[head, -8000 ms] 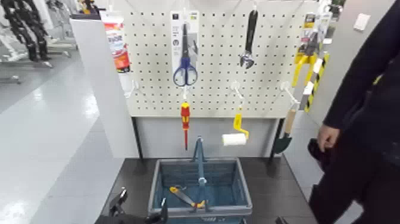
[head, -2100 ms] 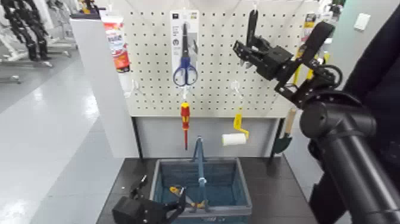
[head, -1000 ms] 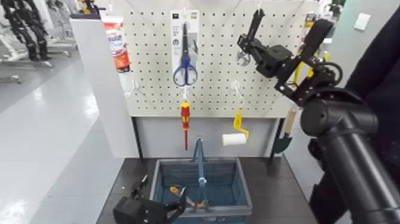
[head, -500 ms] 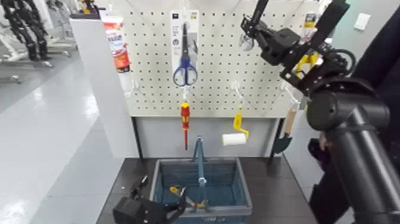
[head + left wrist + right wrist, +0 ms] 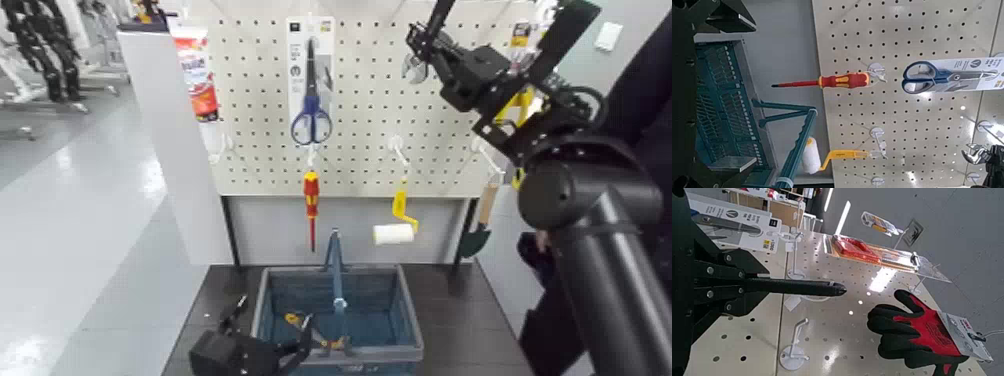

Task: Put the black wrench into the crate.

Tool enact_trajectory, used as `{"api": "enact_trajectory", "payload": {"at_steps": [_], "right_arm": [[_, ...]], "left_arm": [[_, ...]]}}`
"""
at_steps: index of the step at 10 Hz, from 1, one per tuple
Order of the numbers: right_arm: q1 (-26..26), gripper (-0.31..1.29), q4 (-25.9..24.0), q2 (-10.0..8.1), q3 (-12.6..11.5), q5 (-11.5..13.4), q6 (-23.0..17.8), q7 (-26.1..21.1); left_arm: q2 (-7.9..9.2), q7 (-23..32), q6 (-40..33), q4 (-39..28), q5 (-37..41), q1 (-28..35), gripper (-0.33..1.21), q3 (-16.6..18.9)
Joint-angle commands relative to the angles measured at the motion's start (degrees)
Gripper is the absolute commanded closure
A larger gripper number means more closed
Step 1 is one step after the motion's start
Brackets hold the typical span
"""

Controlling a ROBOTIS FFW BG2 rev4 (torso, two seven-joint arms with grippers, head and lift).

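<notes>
The black wrench (image 5: 411, 68) is up at the top of the white pegboard, its black handle pointing up and its silvery head down. My right gripper (image 5: 430, 45) is shut on it around the middle. In the right wrist view the black handle (image 5: 805, 287) sticks out from between the fingers of my right gripper (image 5: 754, 286). The blue-grey crate (image 5: 400, 352) with its blue arched handle stands on the dark table below; it also shows in the left wrist view (image 5: 719, 94). My left gripper (image 5: 270, 328) is parked low beside the crate's left front corner, open and empty.
Blue-handled scissors (image 5: 311, 90), a red-and-yellow screwdriver (image 5: 311, 195), a paint roller (image 5: 397, 225) and a trowel (image 5: 478, 228) hang on the pegboard. A yellow-handled tool (image 5: 298, 324) lies in the crate. A person in dark clothes (image 5: 640, 110) stands at the right. Red-and-black gloves (image 5: 915, 333) hang nearby.
My right gripper has risen to the wrench, shut on it and lifted it a little. The left arm has moved a little; the crate has not moved.
</notes>
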Motion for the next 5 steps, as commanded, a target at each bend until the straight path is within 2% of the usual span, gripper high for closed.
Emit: {"api": "enact_trajectory", "payload": {"at_steps": [1, 5], "right_arm": [[3.7, 1.24, -1.3, 1.33, 0.3, -1.3, 0.8, -0.4], [10.7, 1.24, -1.6, 3.09, 0.2, -3.0, 3.0, -1.1]], "left_arm": [[0.0, 0.0, 0.0, 0.0, 0.0, 0.0, 0.12, 0.0], [0.18, 0.0, 0.0, -0.1, 0.0, 0.1, 0.12, -0.1]]}}
